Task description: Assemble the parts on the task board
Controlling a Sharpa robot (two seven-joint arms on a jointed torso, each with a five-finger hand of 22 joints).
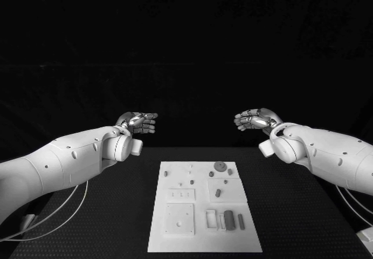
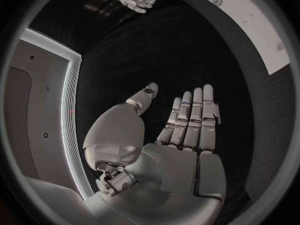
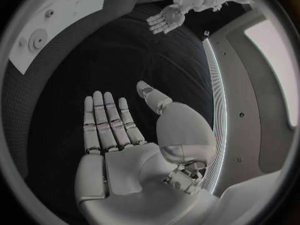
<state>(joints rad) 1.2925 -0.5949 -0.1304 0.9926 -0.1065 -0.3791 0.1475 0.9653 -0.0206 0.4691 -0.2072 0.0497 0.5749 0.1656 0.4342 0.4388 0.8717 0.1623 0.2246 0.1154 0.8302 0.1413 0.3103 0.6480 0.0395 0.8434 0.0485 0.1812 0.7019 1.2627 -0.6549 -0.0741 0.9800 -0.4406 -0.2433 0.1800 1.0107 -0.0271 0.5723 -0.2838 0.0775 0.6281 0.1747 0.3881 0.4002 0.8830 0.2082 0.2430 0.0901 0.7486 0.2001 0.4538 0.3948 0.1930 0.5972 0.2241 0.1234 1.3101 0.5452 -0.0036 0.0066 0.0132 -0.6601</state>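
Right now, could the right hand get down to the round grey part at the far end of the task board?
Probably yes: the right hand is raised beyond the task board, holding nothing, and nothing lies between it and the round grey part.

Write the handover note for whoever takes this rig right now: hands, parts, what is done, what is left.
Left robot hand: open, holds nothing, raised beyond the far end of the task board.
Right robot hand: open, holds nothing, raised at the same height opposite it.
Parts: the round part lies at the board's far end, small parts mid-board, the long parts near its close end.
Done: no part is in hand; how far assembly has got cannot be told.
Left: pick and assemble the parts.
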